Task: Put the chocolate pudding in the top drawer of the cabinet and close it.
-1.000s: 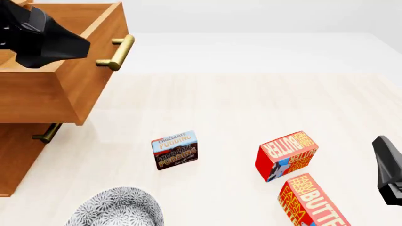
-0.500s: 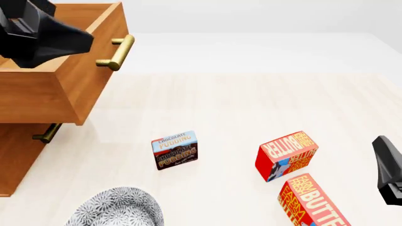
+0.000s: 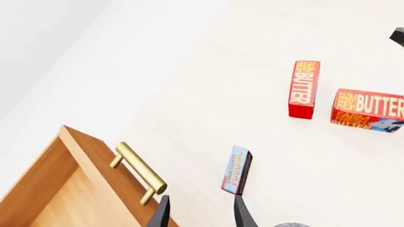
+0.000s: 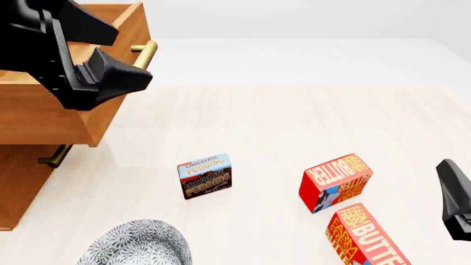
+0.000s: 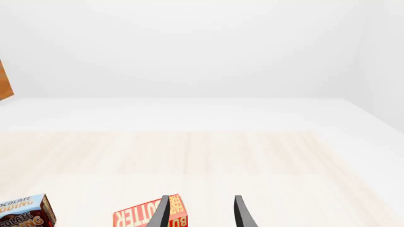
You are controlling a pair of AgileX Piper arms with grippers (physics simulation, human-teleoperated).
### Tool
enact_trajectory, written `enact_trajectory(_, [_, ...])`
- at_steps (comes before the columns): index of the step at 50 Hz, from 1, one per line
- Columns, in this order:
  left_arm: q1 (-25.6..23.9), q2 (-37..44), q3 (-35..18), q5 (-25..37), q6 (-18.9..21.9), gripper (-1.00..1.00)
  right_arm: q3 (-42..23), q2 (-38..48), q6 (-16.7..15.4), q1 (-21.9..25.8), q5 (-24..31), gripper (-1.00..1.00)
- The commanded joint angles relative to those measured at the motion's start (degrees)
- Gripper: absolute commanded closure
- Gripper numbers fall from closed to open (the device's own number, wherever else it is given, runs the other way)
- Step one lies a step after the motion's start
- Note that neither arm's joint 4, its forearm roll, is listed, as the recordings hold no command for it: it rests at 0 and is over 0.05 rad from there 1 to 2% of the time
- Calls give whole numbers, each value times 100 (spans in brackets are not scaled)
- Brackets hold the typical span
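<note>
The chocolate pudding point(image 4: 204, 175) stands on its edge on the light table, blue above and brown below; the left wrist view catches the chocolate pudding point(image 3: 237, 170) edge-on. The top drawer point(image 4: 52, 105) of the cabinet point(image 4: 15, 187) is pulled out, brass handle point(image 4: 143, 58) facing right. My left arm point(image 4: 88, 72) hangs over the drawer's front corner, well above and left of the pudding. The left gripper point(image 3: 200, 215) is open and holds nothing. At the right edge, the right gripper point(image 5: 200, 213) is open and holds nothing.
Two red-and-orange butter boxes point(image 4: 335, 182) point(image 4: 368, 234) lie right of the pudding, close to the right gripper point(image 4: 456, 199). A grey patterned bowl point(image 4: 136, 243) sits at the near edge. A lower drawer's handle point(image 4: 55, 155) pokes out beneath the open drawer.
My left arm has swung from above the drawer's interior out over its front corner, toward the table. The drawer, the boxes and the right arm are where they were.
</note>
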Motion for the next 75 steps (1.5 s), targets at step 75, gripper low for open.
enact_trajectory(75, [-244,1821,1186,-2169,187,-100,16,5,7,2,-16,-100])
